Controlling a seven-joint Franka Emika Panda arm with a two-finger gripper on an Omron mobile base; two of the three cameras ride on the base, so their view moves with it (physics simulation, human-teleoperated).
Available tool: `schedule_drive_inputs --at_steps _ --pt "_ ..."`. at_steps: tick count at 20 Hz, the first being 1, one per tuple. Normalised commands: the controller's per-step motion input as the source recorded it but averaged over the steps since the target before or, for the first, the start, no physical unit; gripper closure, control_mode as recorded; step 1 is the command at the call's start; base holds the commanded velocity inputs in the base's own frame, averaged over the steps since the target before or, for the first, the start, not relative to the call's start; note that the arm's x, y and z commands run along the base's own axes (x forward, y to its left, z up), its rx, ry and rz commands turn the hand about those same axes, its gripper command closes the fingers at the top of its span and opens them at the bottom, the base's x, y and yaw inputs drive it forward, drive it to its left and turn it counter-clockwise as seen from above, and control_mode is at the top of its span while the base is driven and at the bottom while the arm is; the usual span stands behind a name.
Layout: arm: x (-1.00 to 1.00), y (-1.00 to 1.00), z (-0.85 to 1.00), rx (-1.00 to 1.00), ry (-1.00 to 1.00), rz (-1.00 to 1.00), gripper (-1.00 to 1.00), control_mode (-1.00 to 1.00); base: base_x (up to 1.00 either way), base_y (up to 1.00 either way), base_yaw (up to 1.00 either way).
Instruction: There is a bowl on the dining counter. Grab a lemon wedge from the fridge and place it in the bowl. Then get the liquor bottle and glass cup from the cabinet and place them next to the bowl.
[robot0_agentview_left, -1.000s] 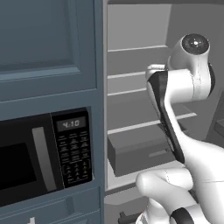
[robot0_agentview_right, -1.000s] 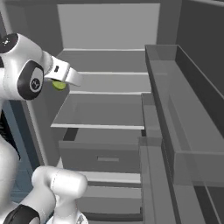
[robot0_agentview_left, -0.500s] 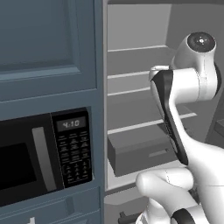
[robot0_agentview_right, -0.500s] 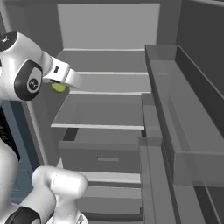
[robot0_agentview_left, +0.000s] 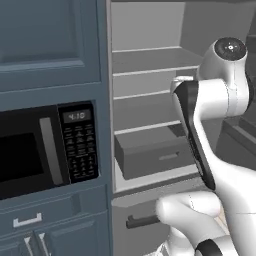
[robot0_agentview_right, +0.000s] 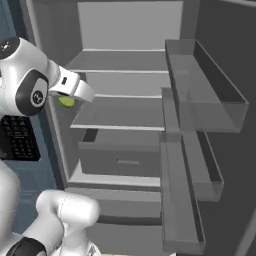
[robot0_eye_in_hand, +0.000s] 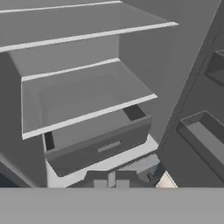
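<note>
claw (robot0_agentview_right: 68, 99) raised, clamping lemon wedge (robot0_agentview_right: 66, 101)

The white robot arm with dark joints (robot0_agentview_left: 220, 100) has drifted slightly right and down in the left base view, away from the open tall grey fridge (robot0_agentview_left: 150, 90). In the right base view its wrist sits a little lower and further left than a second ago. The tool (robot0_agentview_right: 75, 96), pinched on the tiny yellow-green lemon wedge (robot0_agentview_right: 66, 101), has pulled back with it, so the wedge now sits nearer the fridge's left front edge, lower against the grey shelf (robot0_agentview_right: 120, 117) than before.
</note>
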Motion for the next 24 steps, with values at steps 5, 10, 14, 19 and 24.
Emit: schedule_drive_inputs --at_steps 5,10,14,19,24 --pt "0.0 0.0 0.0 0.0 0.0 0.0 1.0 1.0 -1.0 0.22 0.2" --pt "0.0 0.0 0.0 0.0 0.0 0.0 1.0 1.0 -1.0 0.39 0.54" --pt "0.0 0.0 0.0 0.0 0.0 0.0 1.0 1.0 -0.77 0.42 0.81" --pt "0.0 0.0 0.0 0.0 0.0 0.0 1.0 1.0 -0.57 0.44 0.85" --pt "0.0 0.0 0.0 0.0 0.0 0.0 1.0 1.0 -0.52 0.52 0.83"
